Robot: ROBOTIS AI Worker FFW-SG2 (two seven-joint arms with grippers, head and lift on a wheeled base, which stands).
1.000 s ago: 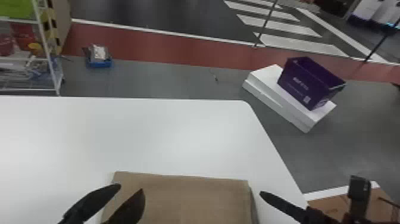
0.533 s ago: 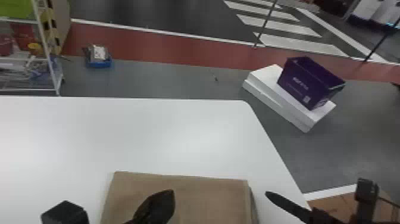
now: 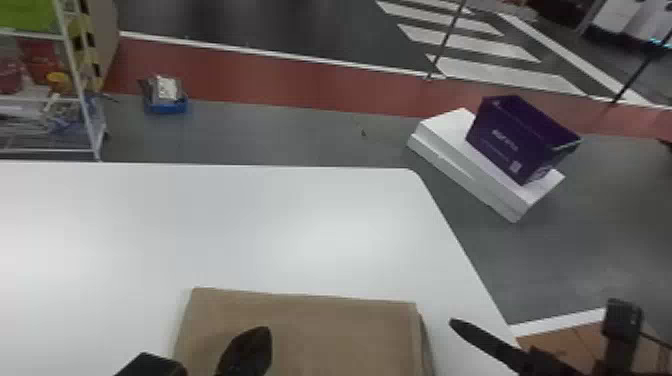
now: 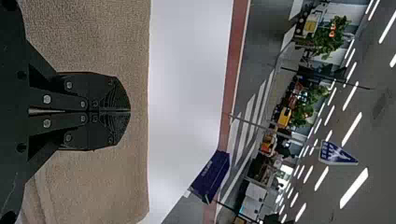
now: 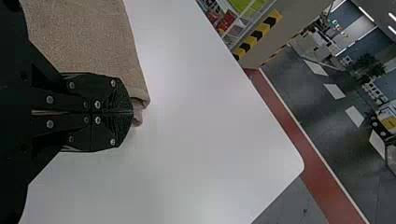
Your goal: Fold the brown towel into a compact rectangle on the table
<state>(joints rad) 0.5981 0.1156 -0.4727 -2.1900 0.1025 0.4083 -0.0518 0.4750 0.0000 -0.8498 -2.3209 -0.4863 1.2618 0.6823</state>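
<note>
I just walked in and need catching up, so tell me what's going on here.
A two-armed robot is folding a brown towel on a white table. The towel lies flat, with layers showing at its right edge. The left gripper is shut over the towel; the right gripper is shut by its right edge. Neither appears to grip cloth.

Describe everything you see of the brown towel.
The brown towel lies flat on the white table, folded, lower layers peeking out along its right side. Its cloth looks soft and finely textured; the far edge runs fairly straight. The left gripper is over it, the right gripper by its right side; I cannot tell whether either touches.
</note>
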